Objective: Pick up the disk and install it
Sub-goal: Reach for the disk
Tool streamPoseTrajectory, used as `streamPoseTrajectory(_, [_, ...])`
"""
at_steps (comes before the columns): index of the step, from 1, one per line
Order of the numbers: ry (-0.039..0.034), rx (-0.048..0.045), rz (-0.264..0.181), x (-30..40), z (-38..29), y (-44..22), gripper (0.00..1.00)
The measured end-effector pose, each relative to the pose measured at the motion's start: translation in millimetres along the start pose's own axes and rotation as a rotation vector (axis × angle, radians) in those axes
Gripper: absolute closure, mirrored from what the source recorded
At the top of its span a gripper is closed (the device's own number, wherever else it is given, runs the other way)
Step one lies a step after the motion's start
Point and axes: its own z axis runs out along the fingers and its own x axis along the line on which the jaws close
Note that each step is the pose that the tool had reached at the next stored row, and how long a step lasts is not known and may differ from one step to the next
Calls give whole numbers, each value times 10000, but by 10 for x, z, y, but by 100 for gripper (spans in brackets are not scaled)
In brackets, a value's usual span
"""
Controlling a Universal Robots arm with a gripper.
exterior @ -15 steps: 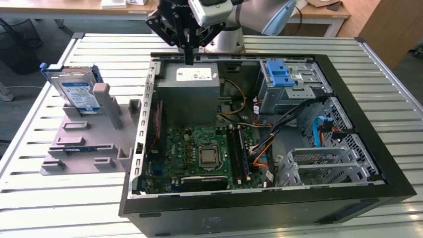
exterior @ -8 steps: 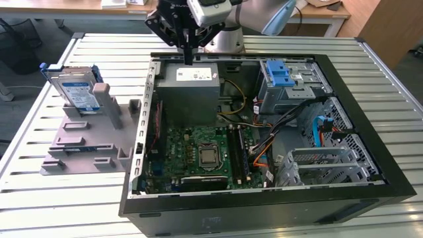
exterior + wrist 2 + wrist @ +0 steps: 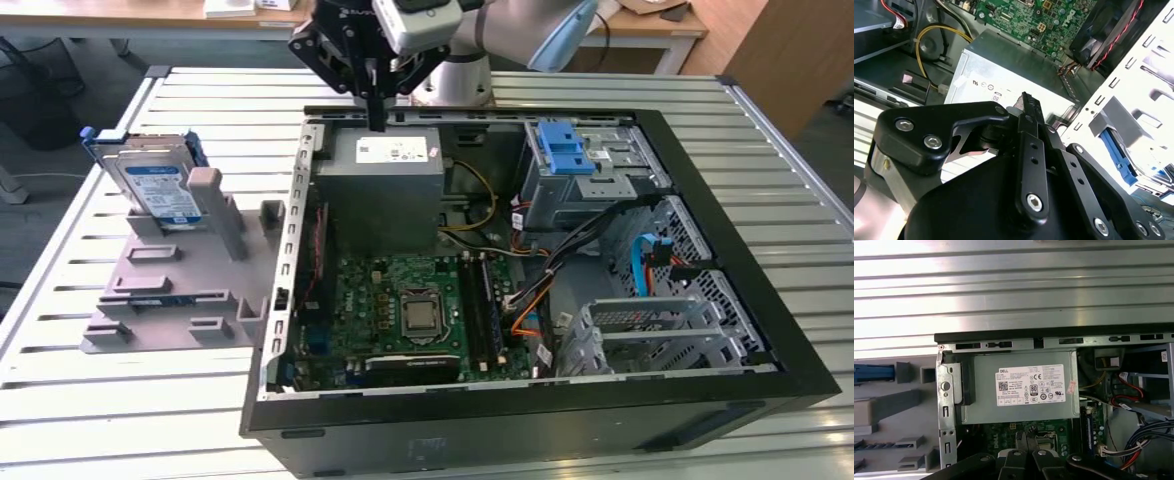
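Closest in the second wrist view is my black linkage gripper (image 3: 1027,100). Its jaws are pressed together with nothing between them.

Under everything lies the slatted silver metal table (image 3: 134,420). On it rests the open black computer case (image 3: 534,430). I hang over the case's rear edge, above the large grey metal box with the white sticker (image 3: 387,185).

On the exterior view's left, just outside the case wall, stands a grey moulded plastic fixture (image 3: 174,290). The disk (image 3: 158,190), a flat silver drive with a blue-and-white label and blue edge frame, sits upright in the fixture, well apart from me.

I judge the task is at its very start: this is the reach for the pickup, and nothing is grasped. Taking the disk would call for travelling across the case wall, spreading my jaws, and coming down in line with its thin upright edge.

The fixture's grey posts crowd the disk. Inside the case, the metal drive cage with a blue plastic latch (image 3: 567,150) and loose cables lie near any install spot.
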Motion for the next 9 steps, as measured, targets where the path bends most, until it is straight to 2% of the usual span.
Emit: streamPoseTrajectory(9, [1,0,0,32,5,-3,89])
